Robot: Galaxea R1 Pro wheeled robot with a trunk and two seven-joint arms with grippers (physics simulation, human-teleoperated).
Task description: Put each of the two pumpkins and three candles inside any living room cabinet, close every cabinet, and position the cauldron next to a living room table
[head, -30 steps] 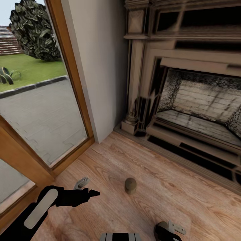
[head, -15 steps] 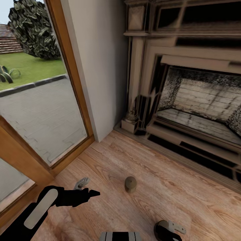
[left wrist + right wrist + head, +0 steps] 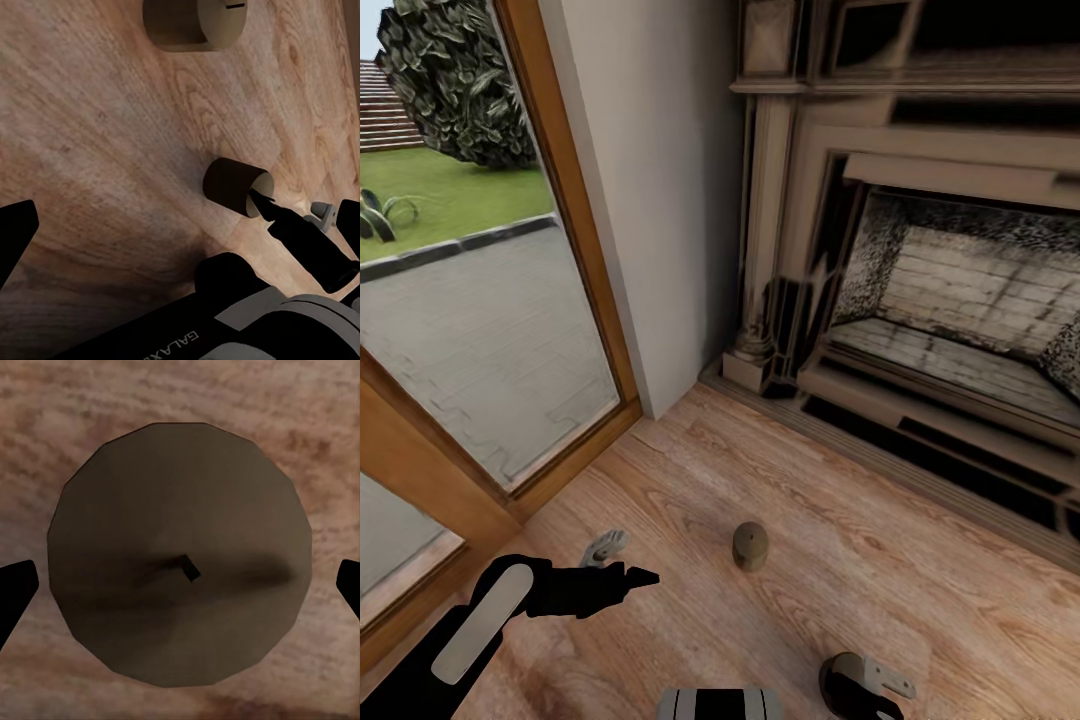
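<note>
Where grainy wood floor (image 3: 840, 560) spreads, stubby olive candle (image 3: 750, 546), brick-lined fireplace (image 3: 960, 290).

You face a stone fireplace (image 3: 950, 290) at two o'clock. A wood-framed window (image 3: 470, 300) stands at ten o'clock. Wood floor (image 3: 840, 560) lies below.

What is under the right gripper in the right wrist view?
A squat brown candle seen from above, round top with a short dark wick at its centre, standing on the wooden floor. The candle's sides and the floor beneath it are covered by its own top.
</note>
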